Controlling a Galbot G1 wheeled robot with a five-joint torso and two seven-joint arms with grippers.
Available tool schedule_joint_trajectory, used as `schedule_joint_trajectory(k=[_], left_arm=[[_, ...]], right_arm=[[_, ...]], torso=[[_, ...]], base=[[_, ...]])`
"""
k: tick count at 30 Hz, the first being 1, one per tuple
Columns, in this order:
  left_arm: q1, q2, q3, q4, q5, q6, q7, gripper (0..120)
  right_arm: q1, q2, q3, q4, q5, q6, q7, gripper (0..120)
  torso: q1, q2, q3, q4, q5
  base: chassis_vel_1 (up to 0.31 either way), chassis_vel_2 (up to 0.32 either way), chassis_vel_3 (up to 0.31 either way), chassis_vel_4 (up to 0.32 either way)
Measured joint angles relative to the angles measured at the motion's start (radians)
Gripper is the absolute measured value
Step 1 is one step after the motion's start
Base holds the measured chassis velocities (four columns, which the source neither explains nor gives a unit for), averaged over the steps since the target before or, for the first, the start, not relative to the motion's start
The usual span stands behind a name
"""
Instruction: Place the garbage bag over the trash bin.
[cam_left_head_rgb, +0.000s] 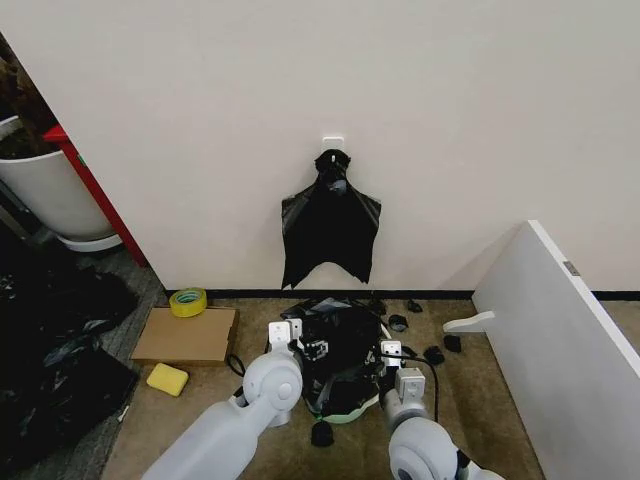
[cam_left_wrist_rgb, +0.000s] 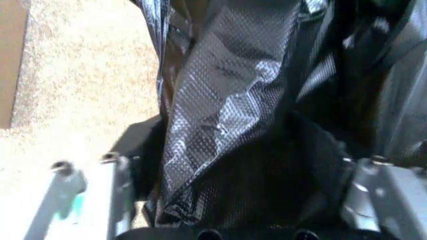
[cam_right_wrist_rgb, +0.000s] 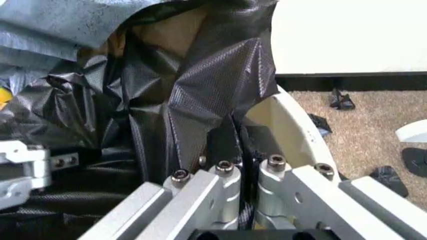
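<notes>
Jaws: right gripper (cam_right_wrist_rgb: 237, 172) pinches garbage bag (cam_left_head_rgb: 345, 350), hiding trash bin (cam_right_wrist_rgb: 293, 130); left gripper (cam_left_wrist_rgb: 233, 200) open astride it.

flat black bag (cam_left_head_rgb: 330, 232) tied to wall hook (cam_left_head_rgb: 333, 144), yellow tape roll (cam_left_head_rgb: 188, 301) on cardboard sheet (cam_left_head_rgb: 187, 336), yellow sponge (cam_left_head_rgb: 167, 379) beside it, white planter pot (cam_left_head_rgb: 48, 190) far left, leaning white board (cam_left_head_rgb: 561, 350) right

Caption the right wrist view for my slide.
Right gripper shut on the garbage bag at the trash bin rim.
</notes>
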Motion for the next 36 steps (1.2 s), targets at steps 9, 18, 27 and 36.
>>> schedule_joint_trajectory(k=[9, 18, 27, 36], left_arm=[[0.01, -0.002, -0.017, 0.011, 0.002, 0.006, 0.0, 32], [0.065, 0.045, -0.079, -0.048, -0.023, 0.002, 0.017, 2], [0.176, 0.146, -0.11, -0.175, 0.141, -0.042, 0.106, 0], [0.331, 0.245, -0.128, -0.247, 0.463, -0.136, 0.286, 0]], right_arm=[[-0.007, -0.004, -0.003, 0.008, -0.001, 0.005, -0.003, 0], [-0.008, -0.006, -0.006, -0.004, -0.049, 0.079, -0.043, 0], [0.025, -0.03, 0.027, -0.035, -0.214, 0.296, -0.2, 0], [0.097, -0.045, 0.047, -0.081, -0.233, 0.302, -0.24, 0]], torso=[[0.0, 0.0, 0.0, 0.0001, 0.0], [0.0, 0.0, 0.0, -0.0002, -0.0004], [0.0, 0.0, 0.0, 0.0001, -0.0002], [0.0, 0.0, 0.0, 0.0001, -0.0002]], base=[[0.0, 0.0, 0.0, 0.0], [0.0, 0.0, 0.0, 0.0], [0.0, 0.0, 0.0, 0.0], [0.0, 0.0, 0.0, 0.0]])
